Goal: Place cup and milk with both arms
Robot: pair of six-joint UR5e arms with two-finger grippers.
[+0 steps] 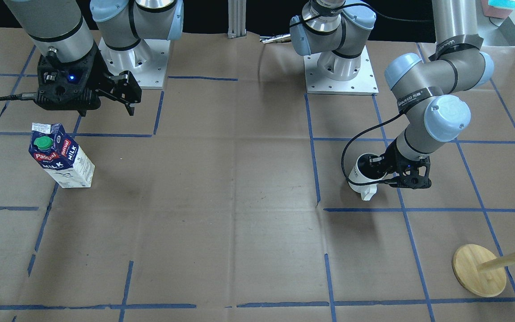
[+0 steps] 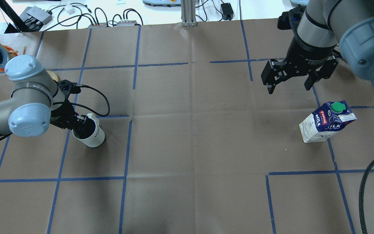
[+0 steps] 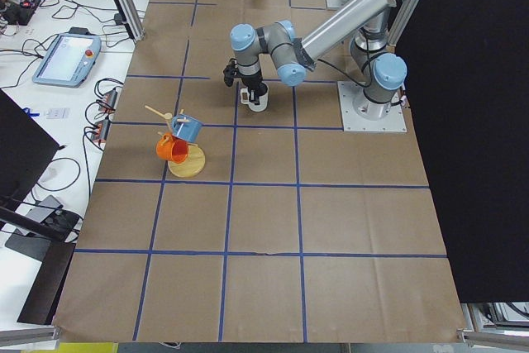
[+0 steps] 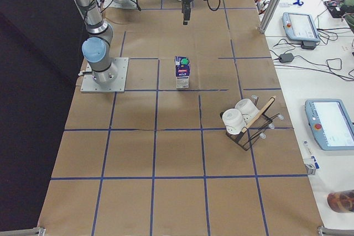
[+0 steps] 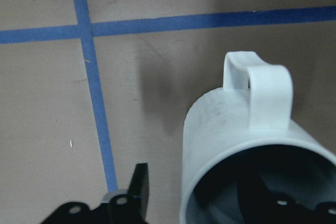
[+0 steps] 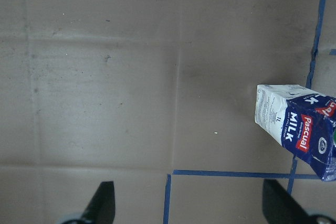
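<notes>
The cup (image 2: 94,135) stands on the paper-covered table at my left, handle toward the far side; it also shows in the front view (image 1: 360,176) and the left wrist view (image 5: 231,129). My left gripper (image 2: 80,122) straddles its rim, one finger inside the dark interior and one finger (image 5: 137,192) outside, closing on the wall. The milk (image 2: 326,122) stands upright at my right, also in the front view (image 1: 61,156) and the right wrist view (image 6: 296,129). My right gripper (image 2: 289,86) hangs open and empty above the table, beyond the carton.
A wooden mug tree (image 1: 481,268) with a blue and an orange mug stands beyond the cup, at the table's left end. A black rack (image 4: 246,122) with white cups stands at the right end. Blue tape lines grid the table. The arm bases (image 1: 342,67) are at my edge.
</notes>
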